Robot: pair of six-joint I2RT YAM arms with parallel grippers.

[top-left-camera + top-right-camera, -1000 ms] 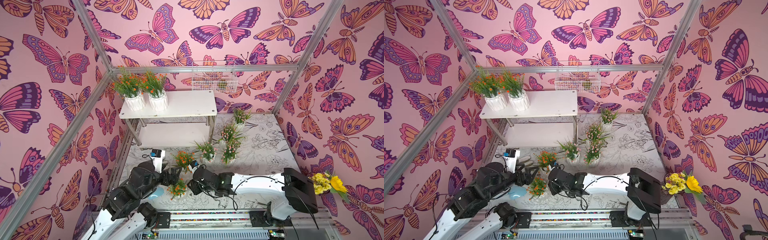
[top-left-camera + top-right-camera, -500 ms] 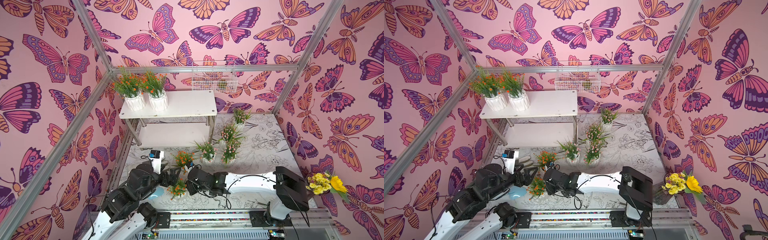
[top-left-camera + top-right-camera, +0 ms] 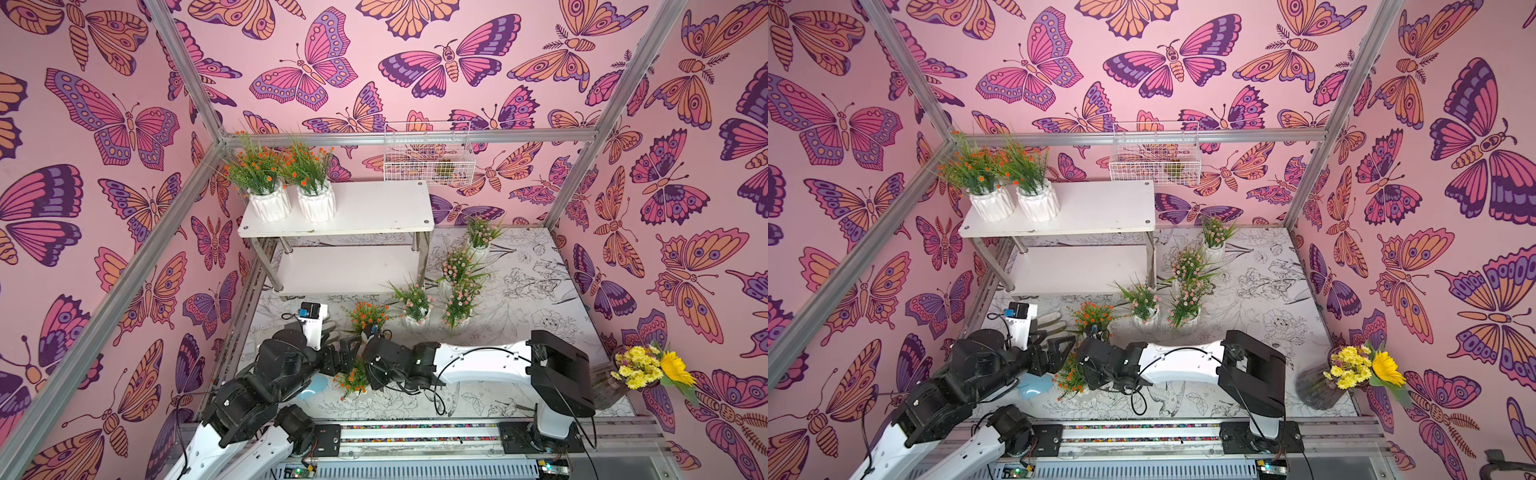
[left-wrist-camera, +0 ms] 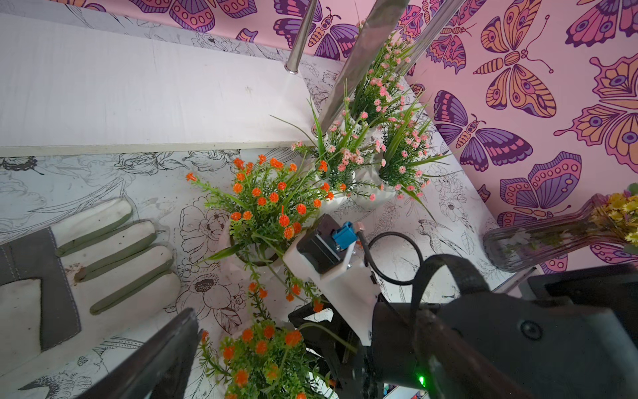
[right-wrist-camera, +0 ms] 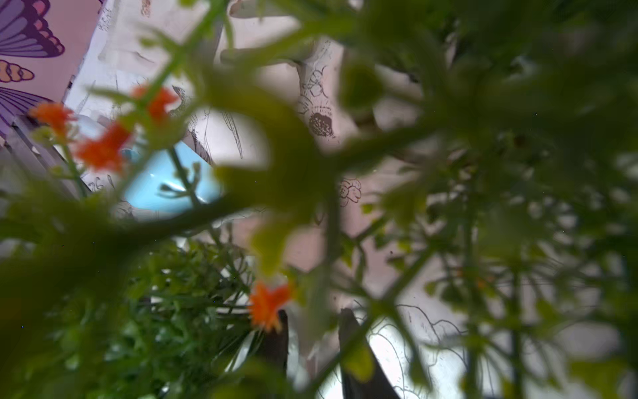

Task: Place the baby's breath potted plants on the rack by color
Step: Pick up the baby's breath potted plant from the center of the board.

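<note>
The near orange baby's breath plant (image 3: 352, 380) stands on the tabletop (image 3: 519, 299) between both tools. The left tool (image 3: 1060, 347) gapes wide and empty. The right tool (image 5: 312, 326) is buried in its sprigs, fingers narrowly parted, grip unclear. Two orange plants (image 3: 313, 199) sit on the rack (image 3: 374, 208).

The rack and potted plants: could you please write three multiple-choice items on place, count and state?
1. How many orange baby's breath plants stand on the rack's top shelf? A) one B) two C) four
2. The lower shelf is: A) bare B) full C) tilted
3. Where do the pink baby's breath plants stand? A) top shelf B) lower shelf C) table
Key: 1 B: two pots at its left end; 2 A: nothing on it; 3 C: all four pots stand on the table.
</note>
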